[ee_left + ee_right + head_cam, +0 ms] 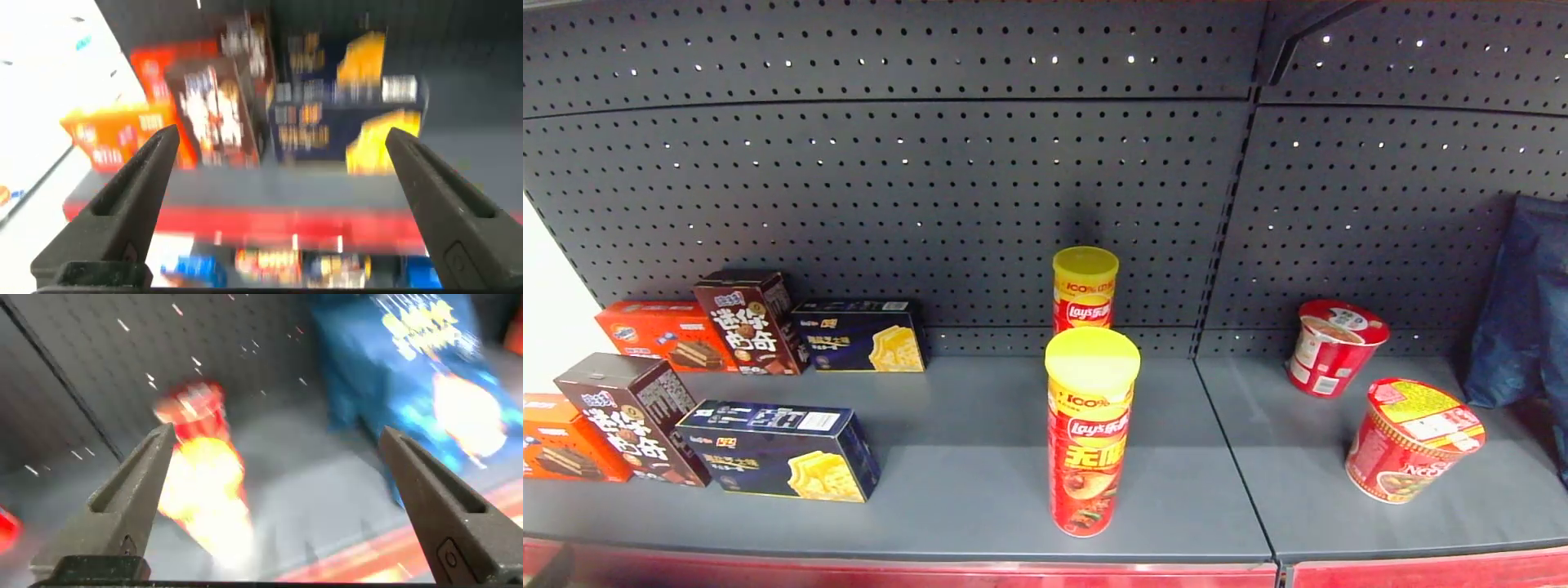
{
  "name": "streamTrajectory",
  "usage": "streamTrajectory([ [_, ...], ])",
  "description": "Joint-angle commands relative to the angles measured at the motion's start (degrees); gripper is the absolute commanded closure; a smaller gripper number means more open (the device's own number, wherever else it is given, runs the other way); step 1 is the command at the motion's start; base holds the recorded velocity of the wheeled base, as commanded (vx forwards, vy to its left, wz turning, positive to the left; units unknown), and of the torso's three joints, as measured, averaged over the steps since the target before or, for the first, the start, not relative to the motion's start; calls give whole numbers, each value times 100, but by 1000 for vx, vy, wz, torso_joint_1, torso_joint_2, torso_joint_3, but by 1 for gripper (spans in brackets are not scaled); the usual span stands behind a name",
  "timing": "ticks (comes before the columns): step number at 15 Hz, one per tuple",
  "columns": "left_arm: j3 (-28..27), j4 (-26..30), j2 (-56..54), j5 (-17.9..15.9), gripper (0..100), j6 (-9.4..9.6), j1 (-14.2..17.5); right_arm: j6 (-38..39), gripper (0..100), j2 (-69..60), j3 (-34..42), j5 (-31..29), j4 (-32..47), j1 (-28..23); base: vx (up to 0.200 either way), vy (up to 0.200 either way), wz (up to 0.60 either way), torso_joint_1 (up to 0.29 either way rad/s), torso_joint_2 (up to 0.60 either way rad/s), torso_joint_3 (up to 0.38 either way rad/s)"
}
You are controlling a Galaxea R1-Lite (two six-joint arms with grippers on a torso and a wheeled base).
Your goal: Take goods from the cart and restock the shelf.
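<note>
On the shelf [964,469], one chip can [1089,433] stands near the front edge midway along, with another chip can [1085,288] behind it at the back panel. Boxes [776,453] crowd the left end, noodle cups [1409,441] the right. The left gripper [282,175] and right gripper [278,482] both gape, empty.

The shelf [980,457] is smooth, matt grey metal. Its back panel [890,188] looks like the same metal, perforated. A glossy red strip [931,572] runs along the front edge. The cans [1088,457] have shiny printed wraps and matt yellow plastic lids [1092,359]. The boxes [784,453] are glossy card, the cups [1409,441] glossy, and the bag [1515,310] slick blue plastic.
</note>
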Motion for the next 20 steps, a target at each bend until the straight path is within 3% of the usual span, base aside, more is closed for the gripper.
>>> streamTrajectory([
  [1, 51, 930, -1094, 6, 0, -42, 71, -191, 0, -1226, 188, -108, 980, -303, 0, 0, 0, 0, 0, 0],
  [3, 209, 1694, -1867, -3, 0, -60, 71, -719, 0, -2474, 188, -152, 2606, -962, 0, 0, 0, 0, 0, 0],
  [5, 341, 1571, -1911, -47, 0, -244, 80, -648, 0, -3248, 294, -56, 3546, -1182, 0, 0, 0, 0, 0, 0],
  [7, 868, 1439, -1911, -592, 0, -376, 89, -613, 0, -3221, 496, 858, 3239, -1182, 0, 0, 0, 0, 0, 0],
  [8, 974, 1132, -1920, -935, 0, -446, 89, -780, 0, -3221, 786, 1562, 2948, -1191, 0, 0, 0, 0, 0, 0],
  [9, 991, 1044, -1920, -1242, 0, -482, 133, -1114, 0, -3221, 970, 1834, 2641, -1182, 0, 0, 0, 0, 0, 0],
  [11, 991, 1053, -1920, -1304, 0, -561, 133, -1211, 0, -3221, 970, 2089, 2790, -1191, 0, 0, 0, 0, 0, 0],
  [13, 1176, 947, -1955, -1295, 0, -420, 177, -1387, 0, -3221, 970, 2317, 2825, -1191, 0, 0, 0, 0, 0, 0],
  [15, 1185, 938, -1973, -1277, 0, -552, 212, -1809, 0, -3221, 970, 2432, 2825, -1191, 0, 0, 0, 0, 0, 0],
  [18, 1193, 930, -2254, -1189, 0, -561, 282, -1949, 0, -3221, 926, 3715, 2984, -1191, 0, 0, 0, 0, 0, 0],
  [20, 1193, 930, -2254, -1110, 0, -561, 291, -1580, 0, -3212, 830, 3161, 3247, -1235, 0, 0, 0, 0, 0, 0],
])
